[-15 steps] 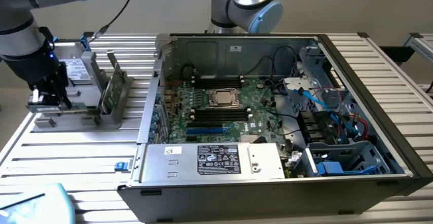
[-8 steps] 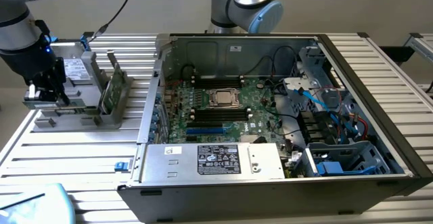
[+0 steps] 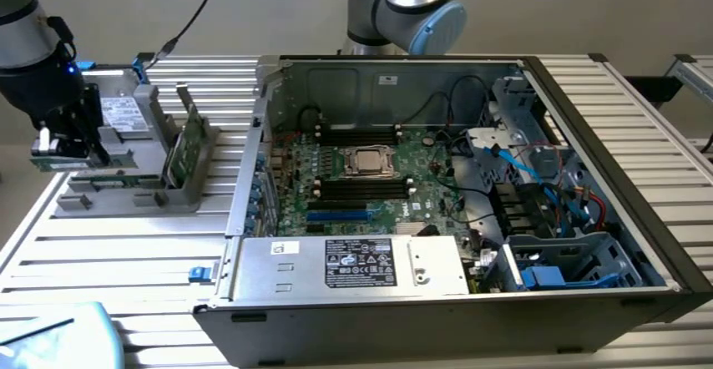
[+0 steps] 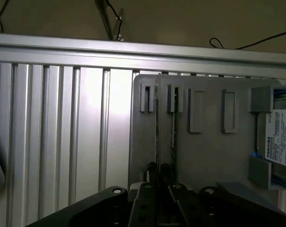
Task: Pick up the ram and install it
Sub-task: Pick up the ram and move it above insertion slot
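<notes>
At the exterior view's left, my gripper (image 3: 53, 154) hangs over the grey holder fixture (image 3: 100, 189) beside the computer case. Its fingers are shut on the ram (image 3: 50, 165), a slim green stick lying level just under the fingertips. In the wrist view the ram (image 4: 156, 137) appears edge-on as a thin line running from the fixture's slots down to my gripper (image 4: 159, 174). A wider green card (image 3: 185, 148) stands upright in the holder nearer the case. The motherboard (image 3: 429, 206) lies in the open case, with long black slots (image 3: 359, 188) beside the processor socket (image 3: 366, 161).
The open case (image 3: 624, 148) has tall metal walls, a power supply (image 3: 351, 263) at the front and cables at the exterior view's right. A hard drive (image 3: 123, 115) (image 4: 280, 142) rests in the fixture. A second arm's base (image 3: 403, 6) stands behind the case.
</notes>
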`<state>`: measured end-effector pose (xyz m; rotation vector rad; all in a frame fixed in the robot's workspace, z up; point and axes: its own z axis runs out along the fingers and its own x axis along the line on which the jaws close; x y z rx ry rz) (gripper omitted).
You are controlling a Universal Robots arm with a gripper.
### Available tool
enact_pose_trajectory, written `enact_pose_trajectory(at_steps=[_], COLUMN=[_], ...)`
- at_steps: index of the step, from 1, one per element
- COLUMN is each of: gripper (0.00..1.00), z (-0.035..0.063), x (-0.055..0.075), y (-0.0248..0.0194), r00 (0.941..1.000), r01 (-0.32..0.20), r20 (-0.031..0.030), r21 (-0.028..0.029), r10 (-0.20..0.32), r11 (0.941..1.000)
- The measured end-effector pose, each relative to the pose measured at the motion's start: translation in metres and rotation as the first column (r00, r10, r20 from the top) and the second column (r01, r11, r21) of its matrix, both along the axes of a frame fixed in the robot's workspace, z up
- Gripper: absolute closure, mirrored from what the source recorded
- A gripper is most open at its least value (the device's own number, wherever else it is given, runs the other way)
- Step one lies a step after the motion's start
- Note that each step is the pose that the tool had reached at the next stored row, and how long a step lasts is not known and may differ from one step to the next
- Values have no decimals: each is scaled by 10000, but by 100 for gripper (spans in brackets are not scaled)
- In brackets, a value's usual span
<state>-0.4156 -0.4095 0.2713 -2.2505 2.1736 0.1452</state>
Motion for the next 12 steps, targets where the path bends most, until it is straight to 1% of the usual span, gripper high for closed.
enact_pose_trajectory(at_steps=[4,6,9,12], gripper=[86,86,86,86], z=[80,122,164,207], x=[0,0,0,0], y=[0,0,0,0], r00=[10000,10000,10000,10000], r01=[0,0,0,-1], r20=[0,0,0,0], r21=[33,58,106,165], r10=[0,0,0,1], r11=[10000,10000,9999,9999])
